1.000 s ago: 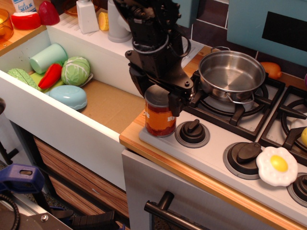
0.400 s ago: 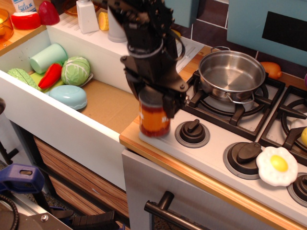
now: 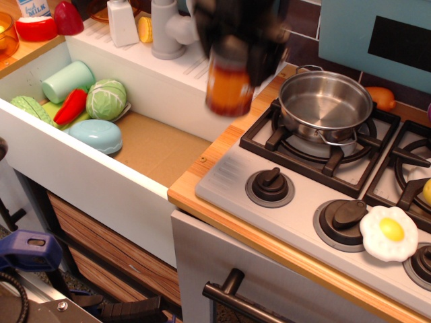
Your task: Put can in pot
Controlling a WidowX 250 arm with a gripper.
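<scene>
The orange-brown can (image 3: 229, 91) hangs in the air, blurred by motion, well above the counter and just left of the pot. My black gripper (image 3: 232, 57) is shut on the can's top; its fingers are blurred. The shiny steel pot (image 3: 325, 104) stands empty on the back left burner of the toy stove, to the right of the can.
A sink basin (image 3: 155, 145) on the left holds a mint-green cup (image 3: 67, 81), a cabbage (image 3: 106, 99), a red pepper (image 3: 70, 106) and a blue dish (image 3: 95, 136). Stove knobs (image 3: 269, 185) line the front. A fried egg toy (image 3: 388, 232) lies at the right.
The gripper has lifted the can off the stove's front left corner and carried it up and back, toward the pot's left side.
</scene>
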